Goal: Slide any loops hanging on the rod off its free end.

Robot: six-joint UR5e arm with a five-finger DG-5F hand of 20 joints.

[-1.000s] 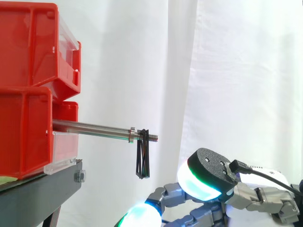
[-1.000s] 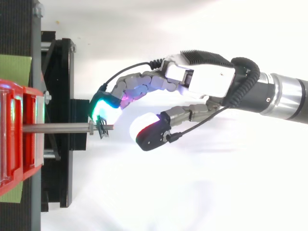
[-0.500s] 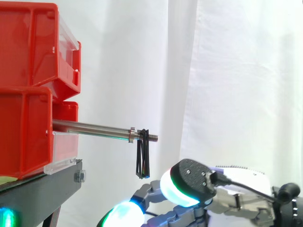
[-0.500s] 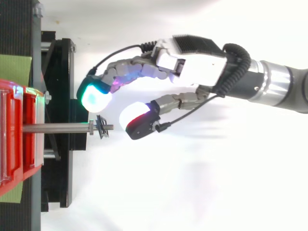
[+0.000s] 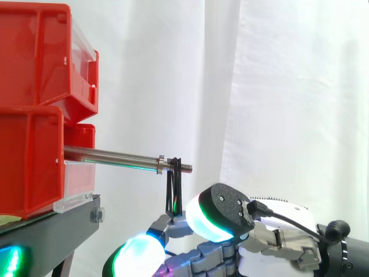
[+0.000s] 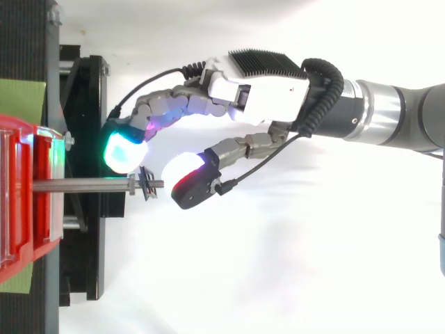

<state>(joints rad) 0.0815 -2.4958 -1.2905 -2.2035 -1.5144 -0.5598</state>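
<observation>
Hand (image 6: pixel 268 104) released, grasping nothing; seen from above, its fingertips (image 6: pixel 122 149) lie at 11 and 3 o'clock of the loop (image 6: pixel 147 188) hanging on the rod (image 6: pixel 83 185).

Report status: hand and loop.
Hand open, below rod, holding nothing. Black loop hangs by rod's free end. Only the hand itself sits beyond that end.

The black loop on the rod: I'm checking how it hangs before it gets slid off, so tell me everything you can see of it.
The black loop is thin, narrow and long, and looks like a rubbery band. It hangs straight down from the steel rod, between a collar and the threaded free end. Its lower end lies beside the hand; whether they touch cannot be told.
</observation>
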